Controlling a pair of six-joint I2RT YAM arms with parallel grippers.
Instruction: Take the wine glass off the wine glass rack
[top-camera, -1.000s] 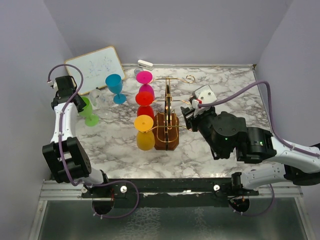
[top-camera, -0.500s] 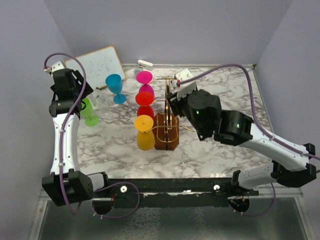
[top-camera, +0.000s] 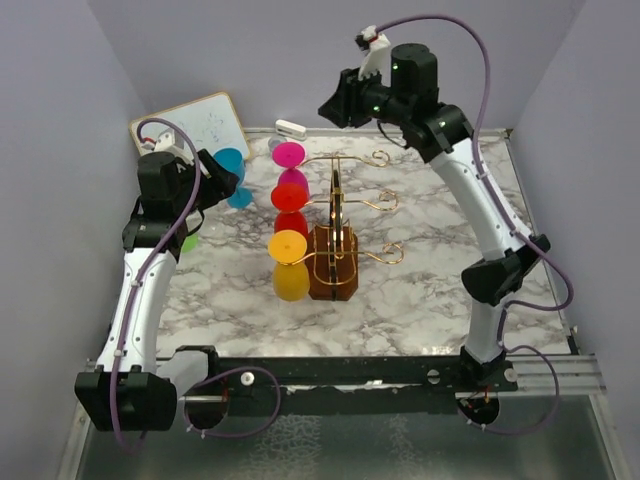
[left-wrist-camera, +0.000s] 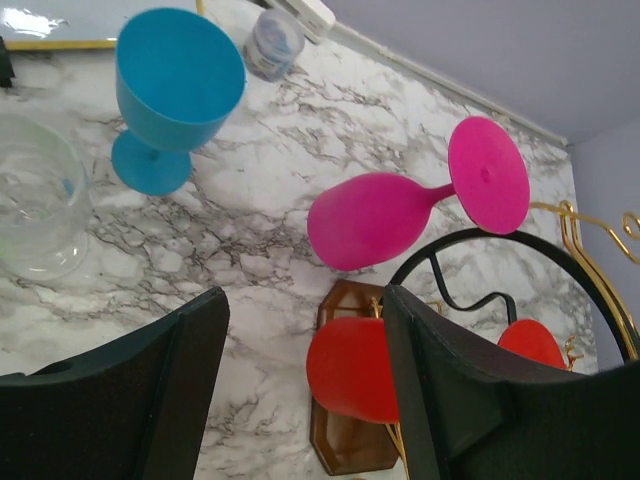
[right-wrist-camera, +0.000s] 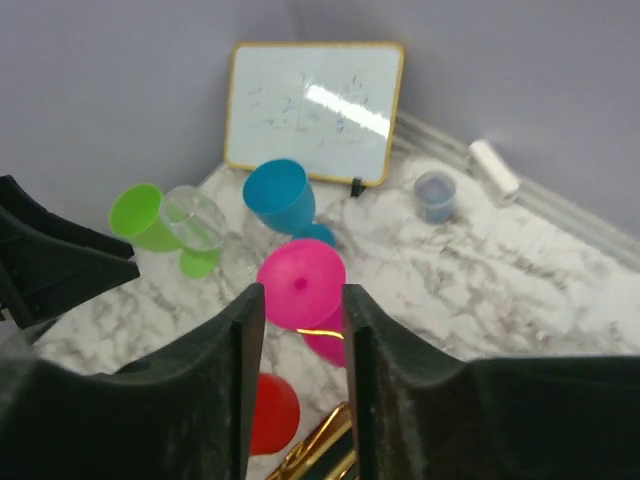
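- Once my left gripper (left-wrist-camera: 305, 300) had let go of the green glass (right-wrist-camera: 150, 222), it lifted clear. A second earlier it was down at that glass and only half open.
- That glass stood upright on the table (top-camera: 430, 295) at the far left, just beside the clear glass (left-wrist-camera: 35, 205) and near the blue glass (left-wrist-camera: 175, 85), well apart from the wine glass rack (top-camera: 335, 275). I took that removal as finished.
- Three glasses were left on the rack's left-hand hooks: the pink wine glass (left-wrist-camera: 375, 220) at the back, the red wine glass (left-wrist-camera: 350, 370) in the middle and the yellow wine glass (top-camera: 288, 245) nearest my bases. By my reckoning the job was far from done.
- My left jaws stood wide apart with nothing between them. They pointed toward the rack, with the pink and red glasses ahead of the fingers and neither touched.
- My left arm rose steeply from its base. Its wrist was bent over toward the rack and, seen from above, covered part of the blue glass.
- My right arm had swung, still high, from beside the rack's right side to a reach over the back of the table.
- My right gripper (right-wrist-camera: 300, 300) looked down at the pink glass's foot from well above, jaws partly open and empty.
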